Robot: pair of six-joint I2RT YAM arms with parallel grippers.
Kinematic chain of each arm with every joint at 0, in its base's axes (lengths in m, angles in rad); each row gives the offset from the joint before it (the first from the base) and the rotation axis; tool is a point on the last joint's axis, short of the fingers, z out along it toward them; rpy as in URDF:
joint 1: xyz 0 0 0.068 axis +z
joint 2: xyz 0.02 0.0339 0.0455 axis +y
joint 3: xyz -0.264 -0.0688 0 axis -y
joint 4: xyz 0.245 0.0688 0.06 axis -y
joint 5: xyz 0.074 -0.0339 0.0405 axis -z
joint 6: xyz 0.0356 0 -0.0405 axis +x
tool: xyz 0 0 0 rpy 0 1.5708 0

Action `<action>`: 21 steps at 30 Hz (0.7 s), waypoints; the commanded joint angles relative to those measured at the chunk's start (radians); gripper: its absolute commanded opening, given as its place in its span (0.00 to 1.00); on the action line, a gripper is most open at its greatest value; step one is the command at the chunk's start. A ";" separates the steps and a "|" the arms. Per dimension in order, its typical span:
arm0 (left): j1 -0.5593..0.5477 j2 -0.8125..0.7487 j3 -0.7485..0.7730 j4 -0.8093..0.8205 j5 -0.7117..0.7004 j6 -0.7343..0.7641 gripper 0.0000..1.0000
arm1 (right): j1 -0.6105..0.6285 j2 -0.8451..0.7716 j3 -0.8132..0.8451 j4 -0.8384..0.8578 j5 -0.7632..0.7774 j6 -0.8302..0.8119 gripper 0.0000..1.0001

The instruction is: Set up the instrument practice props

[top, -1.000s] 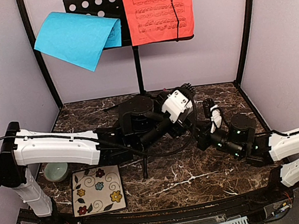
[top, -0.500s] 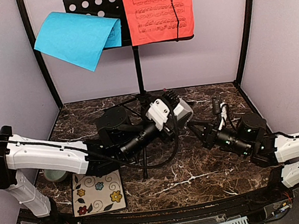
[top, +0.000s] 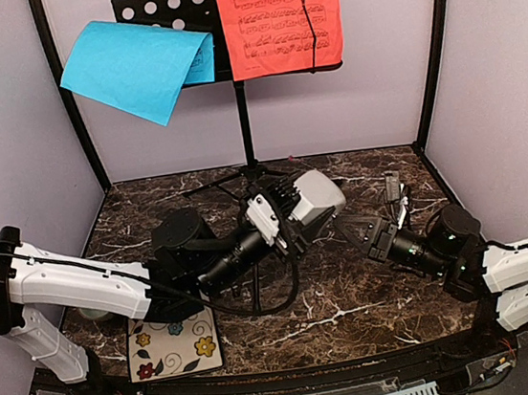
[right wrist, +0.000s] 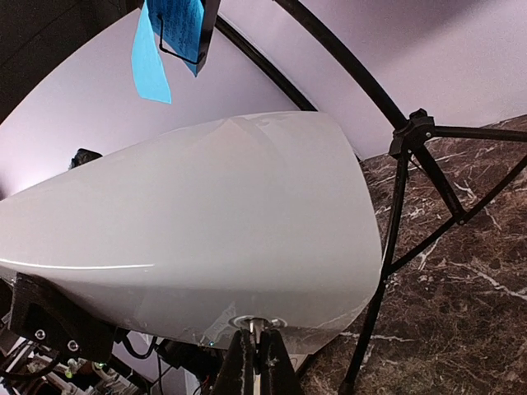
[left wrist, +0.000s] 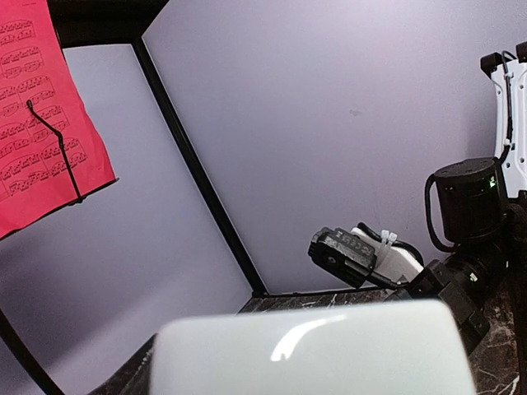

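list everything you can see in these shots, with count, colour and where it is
music stand: 1, black with a perforated desk, back centre of the table on tripod legs
red sheet: 1, red with printed music, on the right side of the stand's desk
blue sheet: 1, blue, drooping off the left side of the stand's desk
metronome: 1, whitish, mid-table, held by the left gripper
floral tile: 1, white with coloured flowers, near left of the table
table: 1, dark marble with white veins
left gripper: 1, black and white, closed on the metronome
right gripper: 1, black, shut, tips right at the metronome's base
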 commanded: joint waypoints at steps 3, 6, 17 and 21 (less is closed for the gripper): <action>0.001 0.021 0.126 -0.141 -0.013 -0.112 0.01 | -0.053 -0.050 0.000 -0.052 0.148 -0.012 0.04; 0.060 0.039 0.156 -0.215 0.013 -0.237 0.01 | -0.053 -0.113 -0.032 -0.196 0.158 -0.047 0.25; 0.138 0.199 0.217 -0.304 0.183 -0.445 0.02 | -0.051 -0.408 -0.074 -0.582 0.240 -0.092 0.82; 0.140 0.261 0.238 -0.320 0.202 -0.498 0.03 | -0.054 -0.415 -0.015 -0.684 0.261 -0.126 0.85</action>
